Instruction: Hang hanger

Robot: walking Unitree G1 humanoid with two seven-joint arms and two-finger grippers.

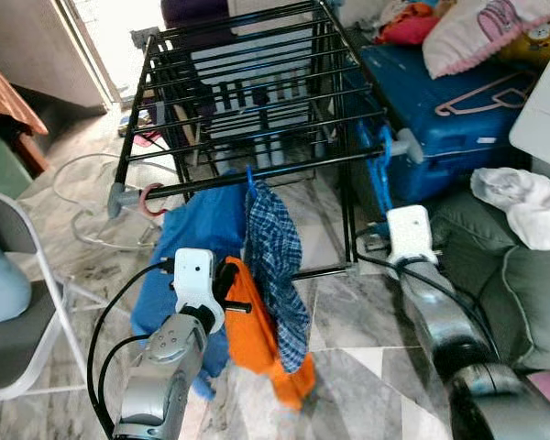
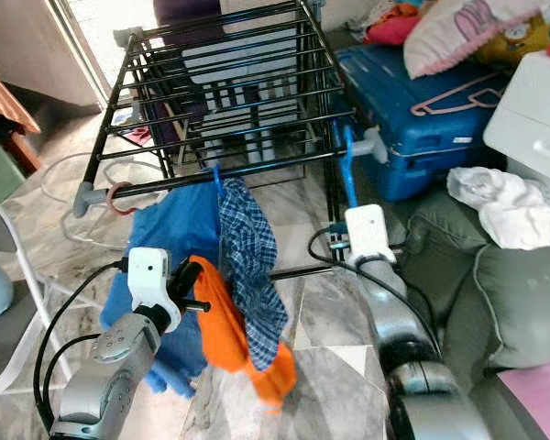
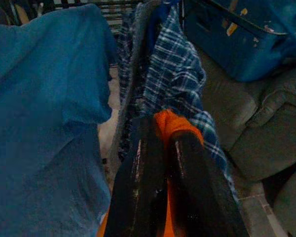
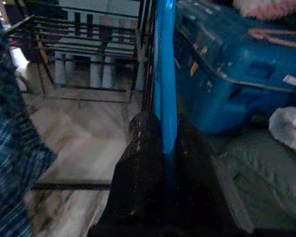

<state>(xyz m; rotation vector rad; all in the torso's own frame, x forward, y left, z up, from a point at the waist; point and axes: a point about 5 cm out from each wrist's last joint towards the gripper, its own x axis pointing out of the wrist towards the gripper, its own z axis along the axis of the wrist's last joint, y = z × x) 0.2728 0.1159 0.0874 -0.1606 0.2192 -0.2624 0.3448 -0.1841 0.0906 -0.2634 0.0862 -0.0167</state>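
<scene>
A black drying rack stands on the marble floor ahead. From its front rail hang a blue shirt and a plaid shirt. Low in front of them, my left gripper is shut on an orange garment, which droops below the fingers. My right gripper is shut on a blue hanger, holding it upright beside the rack's front right corner. A red hanger hook sits at the rail's left end.
A blue suitcase with a pink hanger on it lies right of the rack. A grey sofa with white cloth is at the right. A folding chair stands at the left.
</scene>
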